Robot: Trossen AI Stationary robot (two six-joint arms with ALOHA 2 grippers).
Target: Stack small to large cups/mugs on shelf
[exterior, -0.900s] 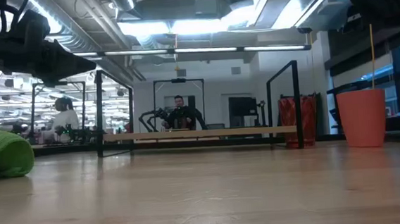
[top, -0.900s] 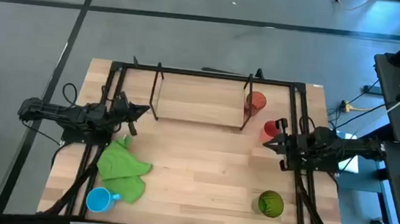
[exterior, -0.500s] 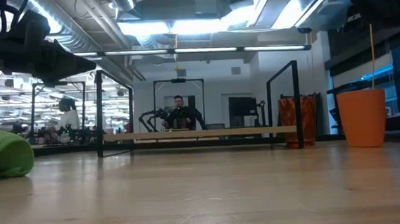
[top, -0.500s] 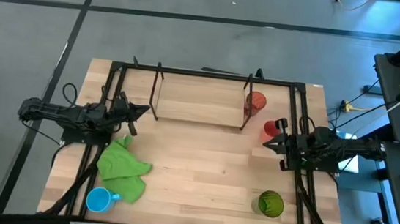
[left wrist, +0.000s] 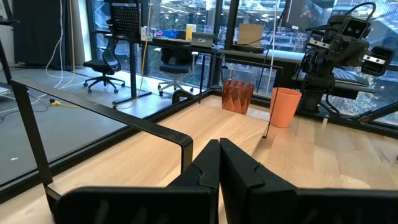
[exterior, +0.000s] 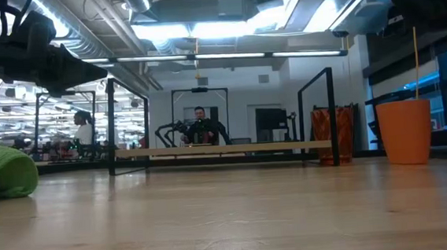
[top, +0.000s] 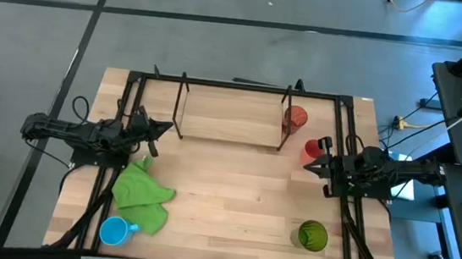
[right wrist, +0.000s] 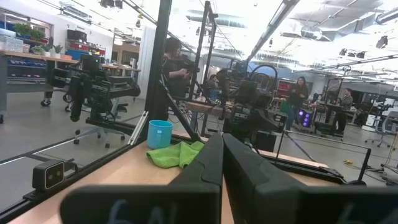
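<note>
Nothing on the table has shifted across the last second: both my arms are parked exactly where they were, and every cup sits in the same spot.

My left gripper (top: 163, 126) hovers at the left end of the shelf (top: 231, 130), above the green cloth (top: 142, 191); its fingers (left wrist: 208, 163) are pressed together and hold nothing. My right gripper (top: 311, 164) hangs at the table's right edge, just beside the small red cup (top: 312, 148); its fingers (right wrist: 214, 155) are likewise pressed together and empty.

Positions of the cups:
- Red-orange translucent tumbler (top: 297, 117): upright against the right end frame of the shelf. Whether it stands on the wooden base or just outside the frame, I cannot tell from above.
- Small red cup: upright on the table, in front of that tumbler and off the shelf.
- Green translucent tumbler (top: 312, 235): upright near the front right corner, well apart from the shelf.
- Light-blue mug (top: 115, 231): near the front left corner, touching or nearly touching the edge of the cloth.

Meaning for the task: I judge the stacking barely begun, or not begun. No cup is nested in another, and three of the four are clearly off the shelf. The stillness reads as a pause before a pick. The small red cup is nearest my right gripper, so it is the likely first reach, and those fingers must spread before they can take it.
</note>
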